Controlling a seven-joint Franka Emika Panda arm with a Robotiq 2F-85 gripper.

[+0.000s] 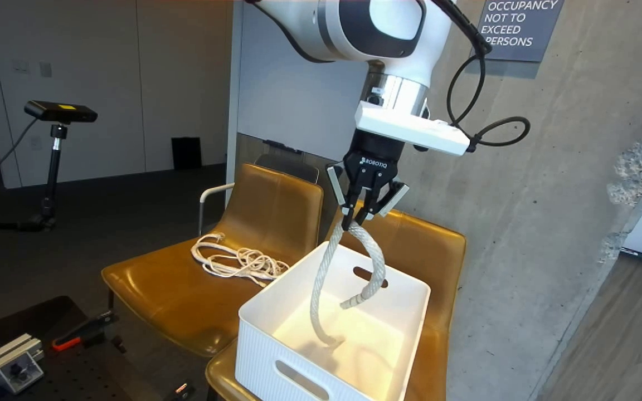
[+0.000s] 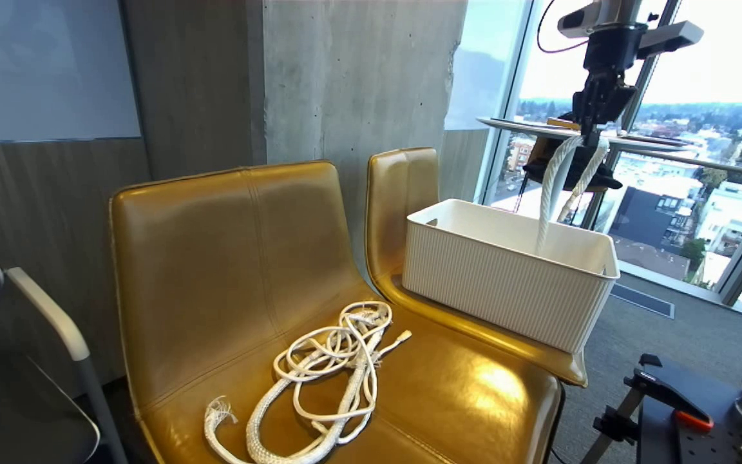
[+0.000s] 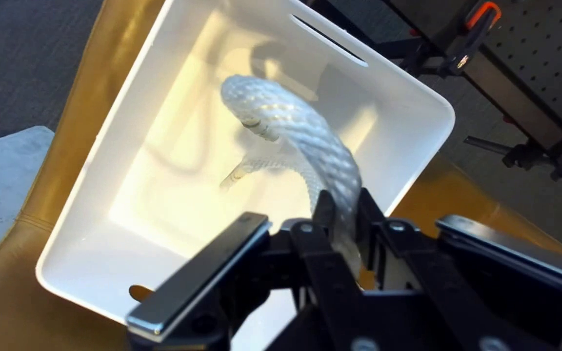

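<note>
Gripper (image 1: 351, 224) pinches rope (image 1: 377, 262) dangling into white bin (image 2: 496, 280).

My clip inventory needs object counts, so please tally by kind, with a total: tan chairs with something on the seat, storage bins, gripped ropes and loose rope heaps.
Tan leather chairs: 2
Ribbed white storage bin: 1
Braided rope held in the tool: 1
Tangled heap of white rope: 1
Total: 5
</note>
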